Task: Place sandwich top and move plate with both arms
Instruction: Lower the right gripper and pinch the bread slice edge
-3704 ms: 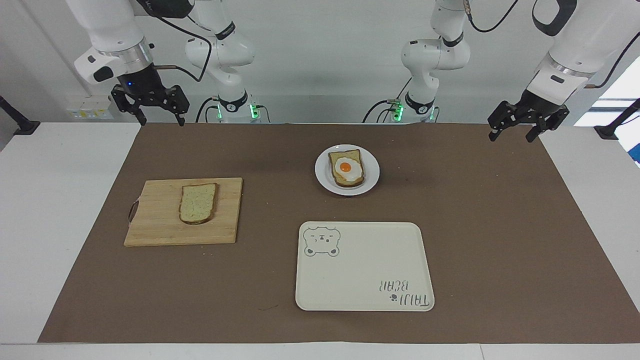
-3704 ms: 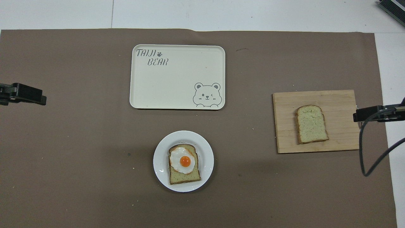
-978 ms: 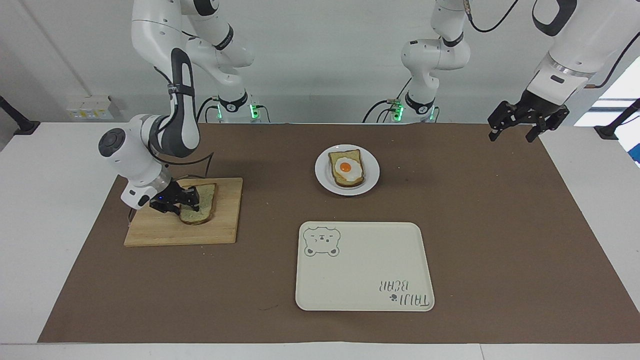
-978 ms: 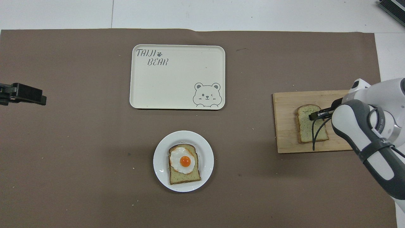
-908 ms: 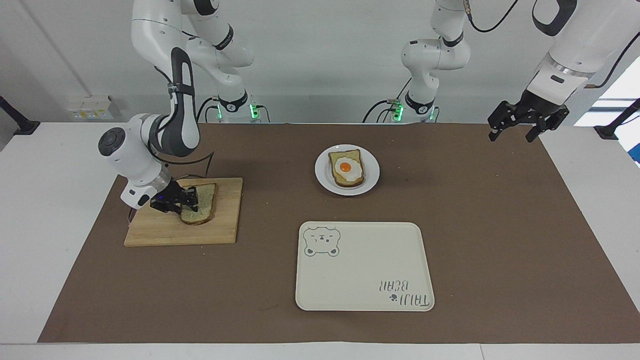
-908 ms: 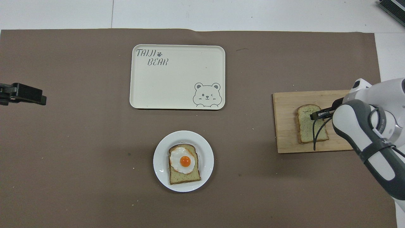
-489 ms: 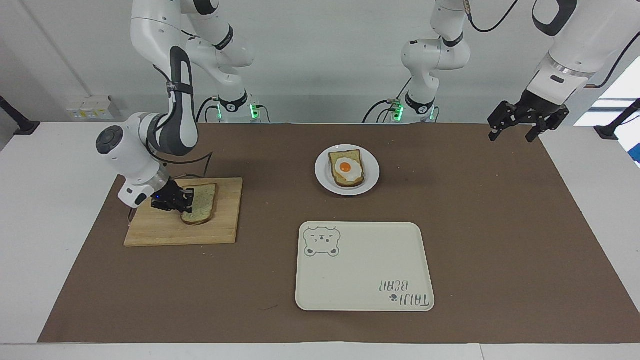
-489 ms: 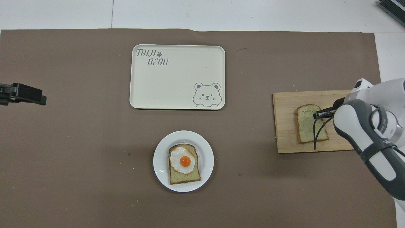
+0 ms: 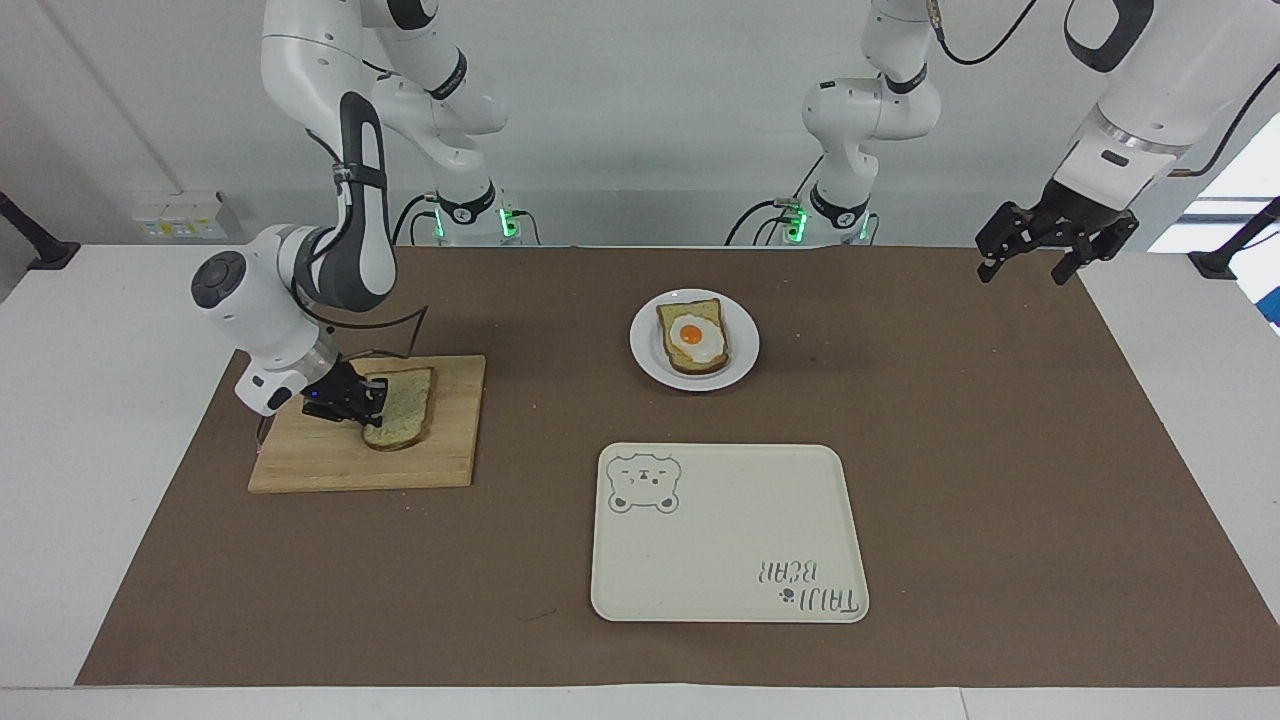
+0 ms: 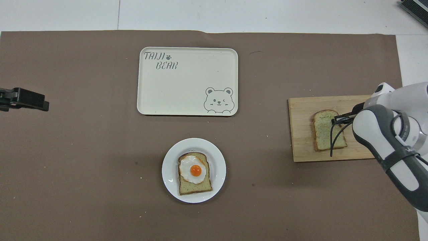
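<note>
The tray (image 10: 187,97) apparently reads "TAIJI BEAR".

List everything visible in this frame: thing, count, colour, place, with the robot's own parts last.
sandwich top: 1, pale speckled with brown crust, on the cutting board, gripped at one edge.
cutting board: 1, light wood, toward the right arm's end of the table.
plate: 1, white, mid-table, nearer the robots than the tray.
egg toast: 1, brown bread with fried egg, on the plate.
tray: 1, cream with bear print, nothing on it.
mat: 1, brown, covering the table.
right gripper: 1, black, shut on the sandwich top's edge.
left gripper: 1, black, open, waiting above the mat's side edge.
</note>
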Action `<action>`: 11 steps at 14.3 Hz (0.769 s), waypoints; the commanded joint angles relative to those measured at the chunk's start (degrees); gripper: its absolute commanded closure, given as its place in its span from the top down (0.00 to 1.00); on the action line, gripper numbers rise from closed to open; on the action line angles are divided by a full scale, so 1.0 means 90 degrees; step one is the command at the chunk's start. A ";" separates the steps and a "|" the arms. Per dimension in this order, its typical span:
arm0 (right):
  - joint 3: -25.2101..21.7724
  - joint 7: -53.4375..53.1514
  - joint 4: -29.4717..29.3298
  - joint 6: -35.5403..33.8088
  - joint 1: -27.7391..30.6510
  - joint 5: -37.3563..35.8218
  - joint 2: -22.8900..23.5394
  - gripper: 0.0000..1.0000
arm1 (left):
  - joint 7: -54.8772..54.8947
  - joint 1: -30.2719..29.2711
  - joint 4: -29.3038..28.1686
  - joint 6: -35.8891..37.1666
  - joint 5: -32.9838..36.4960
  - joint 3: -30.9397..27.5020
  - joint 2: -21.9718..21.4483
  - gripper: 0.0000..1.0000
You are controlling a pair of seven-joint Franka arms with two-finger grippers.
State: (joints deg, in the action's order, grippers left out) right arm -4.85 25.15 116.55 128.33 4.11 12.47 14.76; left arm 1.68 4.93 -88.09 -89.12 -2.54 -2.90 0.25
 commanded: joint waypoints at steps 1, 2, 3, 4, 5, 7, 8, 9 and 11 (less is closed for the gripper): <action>0.0070 -0.0158 -0.0196 -0.0186 0.0012 0.0128 -0.0018 0.00 | 0.0057 -0.0050 0.0120 0.0137 -0.0020 0.0019 0.0041 1.00; 0.0080 -0.0167 -0.0283 -0.0332 0.0012 0.0128 -0.0077 0.00 | 0.0057 -0.0050 0.0120 0.0137 -0.0020 0.0020 0.0041 1.00; 0.0080 -0.0206 -0.0420 -0.0546 0.0012 0.0128 -0.0087 0.00 | 0.0057 -0.0050 0.0120 0.0137 -0.0020 0.0020 0.0041 1.00; 0.0099 -0.0294 -0.0518 -0.0742 0.0012 0.0128 -0.0106 0.00 | 0.0057 -0.0050 0.0120 0.0137 -0.0020 0.0020 0.0041 1.00; 0.0109 -0.0352 -0.0596 -0.0879 0.0012 0.0128 -0.0174 0.00 | 0.0057 -0.0050 0.0120 0.0137 -0.0020 0.0020 0.0041 1.00; 0.0138 -0.0528 -0.0713 -0.1191 0.0003 0.0118 -0.0291 0.00 | 0.0067 -0.0050 0.0120 0.0137 -0.0020 0.0010 0.0041 1.00; 0.0139 -0.0587 -0.0762 -0.1348 -0.0007 0.0118 -0.0379 0.00 | 0.0067 -0.0050 0.0120 0.0137 -0.0020 0.0019 0.0041 1.00; 0.0139 -0.0636 -0.0821 -0.1514 -0.0075 0.0128 -0.0467 0.00 | 0.0057 -0.0050 0.0120 0.0137 -0.0020 0.0020 0.0031 1.00; 0.0139 -0.0724 -0.1015 -0.1894 -0.0173 0.0118 -0.0555 0.00 | 0.0067 -0.0050 0.0120 0.0137 -0.0020 0.0020 0.0041 1.00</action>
State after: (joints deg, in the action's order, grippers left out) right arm -3.74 20.08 108.81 114.49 3.22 12.47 11.11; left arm 1.69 4.93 -88.09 -89.12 -2.54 -2.90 0.25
